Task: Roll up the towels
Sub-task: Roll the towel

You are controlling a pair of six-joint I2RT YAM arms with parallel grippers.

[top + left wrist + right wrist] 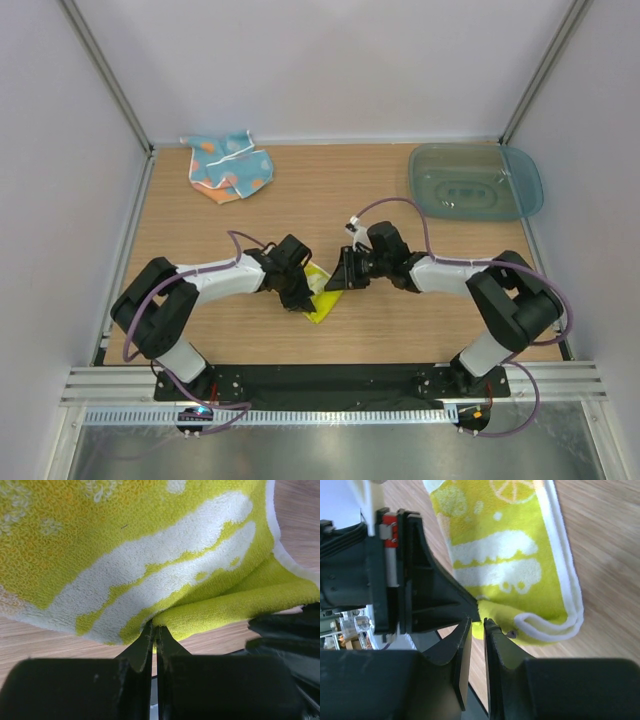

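Note:
The yellow towel (pixel 320 302) lies folded on the wooden table near the front, between my two grippers. In the left wrist view its yellow and white print (pixel 150 540) fills the frame. My left gripper (pixel 303 296) is shut on the towel's near edge, its tips (pixel 155 626) pressed together on the cloth. My right gripper (pixel 336 283) faces it from the right. Its jaws (pixel 481 622) stand a narrow gap apart, with the towel's folded corner (pixel 520 580) just beyond the tips. The light blue towel (pixel 230 166) lies crumpled at the back left, far from both grippers.
A translucent teal tray (pixel 475 180) sits at the back right. The left gripper's black body (pixel 425 595) is right beside my right fingers. White walls with metal posts close in the table on three sides.

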